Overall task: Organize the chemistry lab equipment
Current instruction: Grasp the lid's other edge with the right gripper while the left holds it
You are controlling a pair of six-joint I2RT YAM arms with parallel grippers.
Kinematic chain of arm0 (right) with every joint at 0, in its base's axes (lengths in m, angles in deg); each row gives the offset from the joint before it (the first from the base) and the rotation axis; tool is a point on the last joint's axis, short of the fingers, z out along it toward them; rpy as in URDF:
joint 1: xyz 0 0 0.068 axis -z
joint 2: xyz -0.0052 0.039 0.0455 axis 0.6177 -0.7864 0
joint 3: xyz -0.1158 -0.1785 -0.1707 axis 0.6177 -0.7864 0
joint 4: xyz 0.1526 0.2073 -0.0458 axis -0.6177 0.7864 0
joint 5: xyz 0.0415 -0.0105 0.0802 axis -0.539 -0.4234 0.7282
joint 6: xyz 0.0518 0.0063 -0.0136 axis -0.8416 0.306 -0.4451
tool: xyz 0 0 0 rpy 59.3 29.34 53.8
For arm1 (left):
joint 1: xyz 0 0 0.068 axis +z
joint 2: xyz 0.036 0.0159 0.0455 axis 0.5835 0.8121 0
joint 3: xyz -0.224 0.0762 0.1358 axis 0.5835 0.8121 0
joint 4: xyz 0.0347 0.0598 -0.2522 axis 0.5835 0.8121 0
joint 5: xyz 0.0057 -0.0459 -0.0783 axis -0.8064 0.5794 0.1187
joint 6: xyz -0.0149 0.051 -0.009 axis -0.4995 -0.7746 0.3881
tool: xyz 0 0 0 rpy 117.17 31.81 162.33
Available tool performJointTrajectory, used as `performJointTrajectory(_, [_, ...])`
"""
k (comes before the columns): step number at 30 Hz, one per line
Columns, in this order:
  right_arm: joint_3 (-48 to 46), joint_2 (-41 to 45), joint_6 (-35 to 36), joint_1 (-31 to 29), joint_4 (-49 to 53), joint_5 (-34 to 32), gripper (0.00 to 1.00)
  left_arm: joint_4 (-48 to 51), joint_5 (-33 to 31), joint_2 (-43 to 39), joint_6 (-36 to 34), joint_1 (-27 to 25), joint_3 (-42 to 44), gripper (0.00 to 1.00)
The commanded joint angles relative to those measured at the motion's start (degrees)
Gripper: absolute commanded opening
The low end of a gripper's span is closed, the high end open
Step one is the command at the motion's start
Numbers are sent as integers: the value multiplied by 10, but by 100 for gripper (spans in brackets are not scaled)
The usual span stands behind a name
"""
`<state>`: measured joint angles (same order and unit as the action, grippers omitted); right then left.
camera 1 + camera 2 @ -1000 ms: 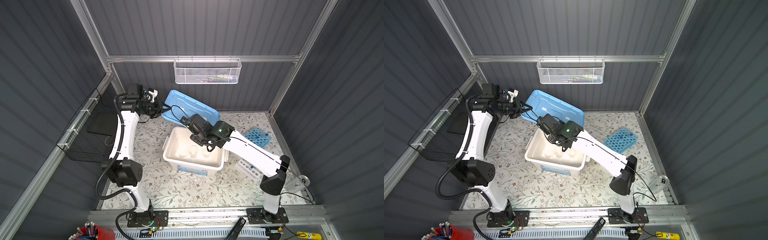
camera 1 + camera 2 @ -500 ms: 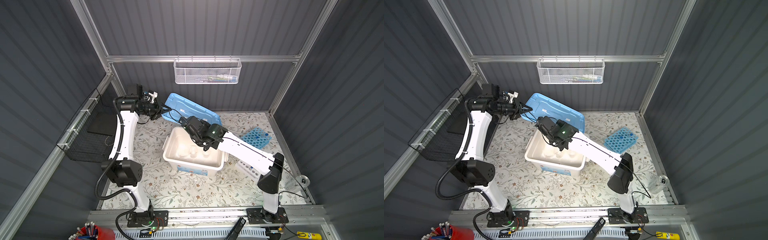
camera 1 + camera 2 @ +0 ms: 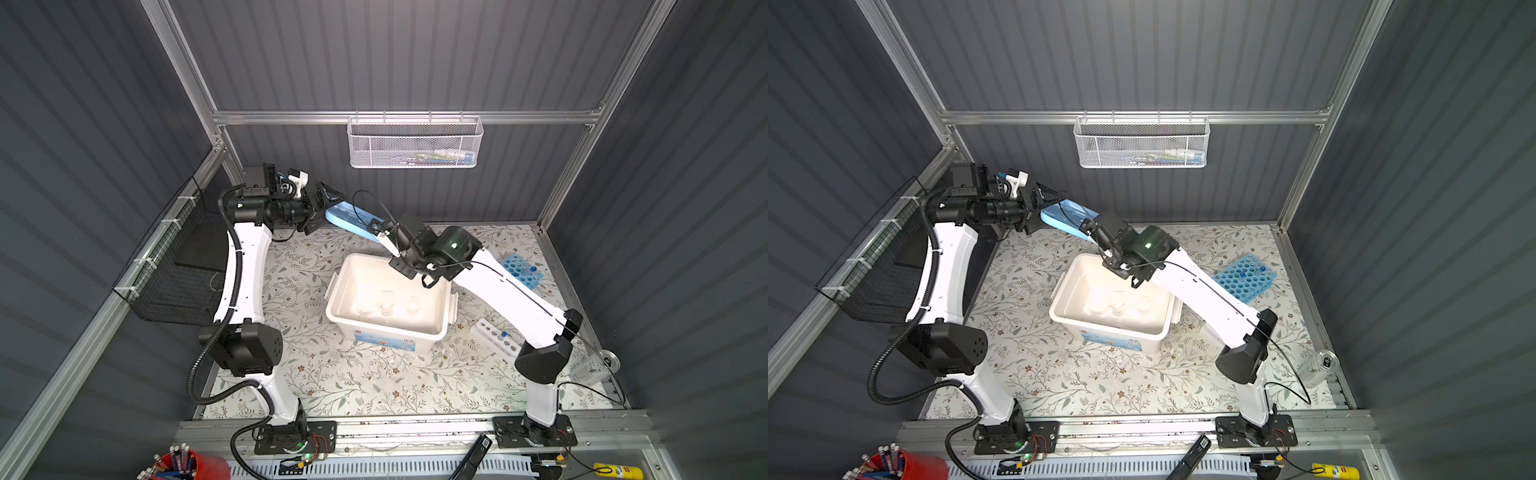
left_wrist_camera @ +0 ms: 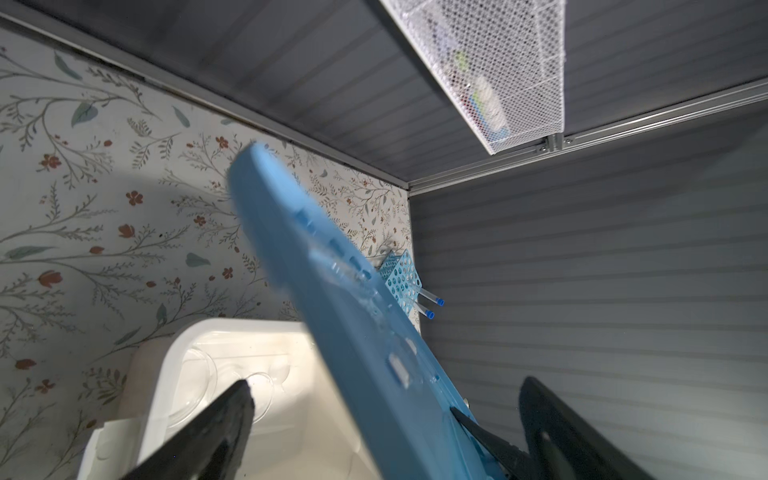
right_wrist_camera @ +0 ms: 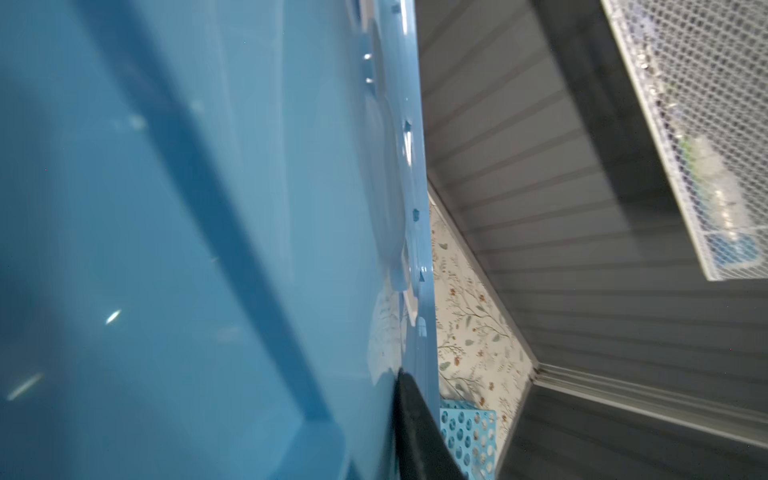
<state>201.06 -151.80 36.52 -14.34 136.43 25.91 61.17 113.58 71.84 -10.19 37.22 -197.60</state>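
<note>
- Glass beakers and dishes (image 3: 386,301) stand inside the open white bin (image 3: 374,332), which sits just beneath the right gripper (image 3: 380,230) and its wrist.
- Clamped on one edge of the light-blue lid (image 3: 349,216), the right gripper holds it tilted in the air; in the right wrist view one black finger (image 5: 415,415) presses against the lid.
- Spread wide, the left gripper (image 3: 330,208) straddles the lid's other end, its fingertips clear of it in the left wrist view.
- Well off to the right gripper's outer side, the blue many-holed rack (image 3: 521,272) rests on the table (image 3: 374,386) with two blue-capped tubes (image 4: 432,305) in it.
- Further back along the right arm, behind its gripper, lies the small white rack (image 3: 496,336).
</note>
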Motion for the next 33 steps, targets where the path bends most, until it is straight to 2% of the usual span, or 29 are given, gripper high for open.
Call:
performJointTrajectory(1, [54, 32, -76, 41, 44, 142, 6, -12, -4, -28, -43, 19, 2, 100])
performJointTrajectory(3, [65, 37, -89, 53, 62, 174, 5, -18, -15, -35, -60, 27, 6, 100])
performJointTrajectory(8, [36, 53, -92, 59, 69, 199, 4, -54, -17, -43, -74, 36, 31, 100])
performJointTrajectory(14, [28, 64, -105, 85, 60, 294, 4, -147, -5, -85, -119, 36, 111, 100])
performJointTrajectory(17, [22, 67, -104, 94, 56, 319, 4, -176, -4, -98, -142, 36, 143, 100])
performJointTrajectory(26, [-5, 97, -112, 111, 41, 380, 4, -263, 78, -120, -151, 36, 212, 100])
performJointTrajectory(33, [-35, 128, -142, 150, -1, 505, 5, -247, 117, -137, -170, 36, 221, 100])
